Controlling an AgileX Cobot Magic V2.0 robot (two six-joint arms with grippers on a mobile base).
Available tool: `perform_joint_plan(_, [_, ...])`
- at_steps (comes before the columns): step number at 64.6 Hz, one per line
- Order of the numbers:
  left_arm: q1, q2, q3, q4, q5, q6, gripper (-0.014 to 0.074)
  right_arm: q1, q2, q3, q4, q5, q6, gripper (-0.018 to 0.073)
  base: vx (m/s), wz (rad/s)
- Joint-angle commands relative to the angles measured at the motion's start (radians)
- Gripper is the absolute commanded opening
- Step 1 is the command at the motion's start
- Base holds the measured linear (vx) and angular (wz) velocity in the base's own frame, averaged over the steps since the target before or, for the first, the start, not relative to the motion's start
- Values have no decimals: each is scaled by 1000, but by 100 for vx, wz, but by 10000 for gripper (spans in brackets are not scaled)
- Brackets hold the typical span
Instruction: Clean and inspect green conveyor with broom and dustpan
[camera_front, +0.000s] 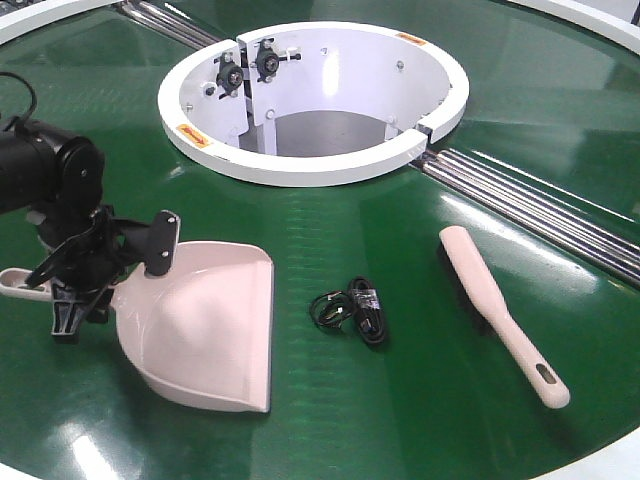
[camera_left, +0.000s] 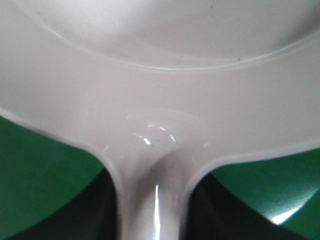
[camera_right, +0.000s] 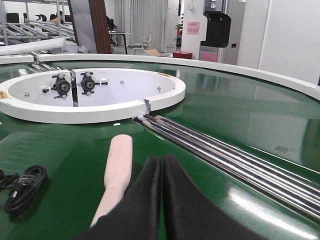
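The green conveyor (camera_front: 400, 400) fills your front view. Its glossy belt wraps round the white central ring (camera_front: 300, 165) near the top, and silver roller seams (camera_front: 540, 210) run from that ring toward the right edge.

On the left part of the belt lies the dustpan (camera_front: 205, 330), hollow side up, with its straight mouth facing right and its handle pointing left. Well apart from it, on the right part, the broom (camera_front: 488, 295) lies flat with its bristles down. Its head is toward the ring and its slotted handle end is toward you. Between the two sits a coiled black cable (camera_front: 355, 310), touching neither.

Your left gripper (camera_front: 112, 285) is down at the neck where the dustpan's handle joins the scoop, with its black jaws standing on either side of it. Your left wrist camera shows only that neck, close up, with dark blurred shapes flanking it. The jaws are gripping the handle.

Your right gripper (camera_right: 161, 160) is outside the front view. In its own wrist view the two black fingers are pressed together with nothing between them, well above the belt. The broom lies just to their left there, and its handle runs out of sight behind the left finger. Beyond it you see the ring, the roller seams and the conveyor's white rim (camera_right: 250, 70).
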Motion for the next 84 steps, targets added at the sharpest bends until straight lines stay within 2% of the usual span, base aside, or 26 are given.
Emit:
perform_joint_plan(1, [-17, -52, -76, 3, 23, -62, -8, -6, -12, 4, -4, -71, 2, -8, 0, 0])
perform_joint_plan(10, [-37, -52, -152, 23, 52, -94, -8, -6, -12, 4, -4, -71, 2, -8, 0, 0])
perform_joint_plan(24, [-64, -41, -149, 68, 70, -90, -8, -6, -12, 4, -4, -71, 2, -8, 0, 0])
perform_joint_plan(42, [-89, -17, -149, 64, 55, -19, -8, -6, -12, 4, -4, -71, 2, -8, 0, 0])
perform_joint_plan(55, [-104, 6, -149, 65, 58, -12, -8, -6, -12, 4, -4, -71, 2, -8, 0, 0])
perform_joint_plan(64, [-107, 10, -149, 48, 53, 37, -8, -6, -12, 4, -4, -71, 2, -8, 0, 0])
perform_joint_plan(84, [-107, 10, -149, 45, 57, 37, -8, -6, -12, 4, -4, -71, 2, -8, 0, 0])
